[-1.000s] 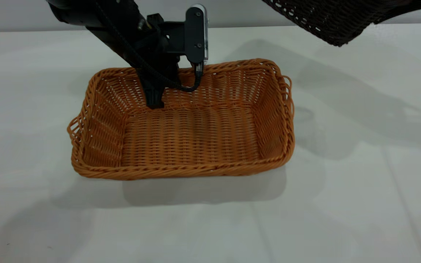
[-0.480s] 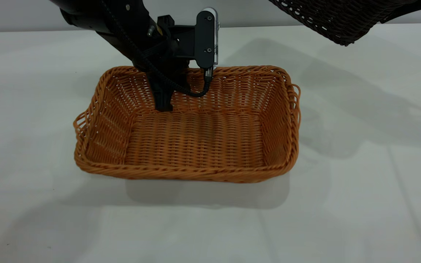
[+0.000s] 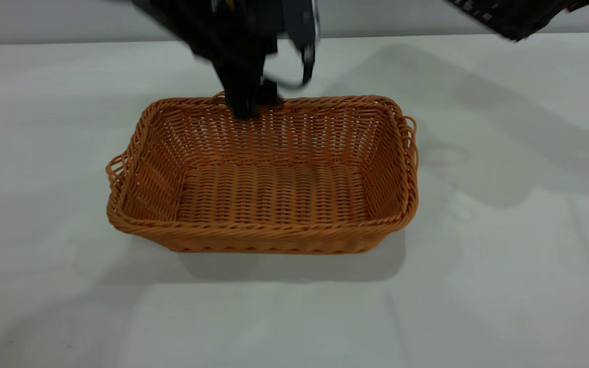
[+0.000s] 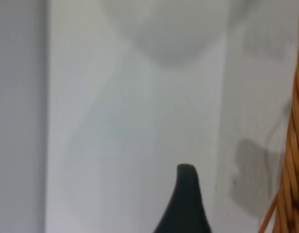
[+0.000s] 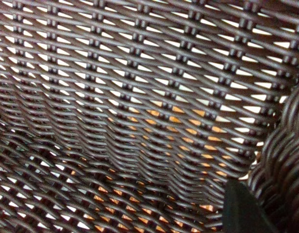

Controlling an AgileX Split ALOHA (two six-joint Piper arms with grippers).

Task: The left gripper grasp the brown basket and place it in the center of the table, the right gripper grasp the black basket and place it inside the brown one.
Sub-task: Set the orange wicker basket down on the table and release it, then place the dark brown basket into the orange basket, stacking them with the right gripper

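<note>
The brown basket [image 3: 269, 194] sits flat on the white table [image 3: 504, 286], near its middle. My left gripper [image 3: 256, 105] hovers just above the basket's far rim, open and holding nothing. In the left wrist view one of its fingers [image 4: 186, 194] shows over bare table, with the brown basket's rim [image 4: 296, 145] apart from it at the edge. My right gripper is shut on the black basket [image 3: 519, 15], held high at the far right, mostly out of frame. In the right wrist view the black basket's weave [image 5: 140, 97] fills the picture, with one finger [image 5: 241, 211] inside its rim.
The table shows only the arms' shadows [image 3: 478, 128] to the right of the brown basket. A pale wall [image 3: 69, 20] runs behind the far edge.
My left gripper has let go of the brown basket's far rim and risen above it. The basket has settled flat. The black basket has moved up and right, nearly out of view.
</note>
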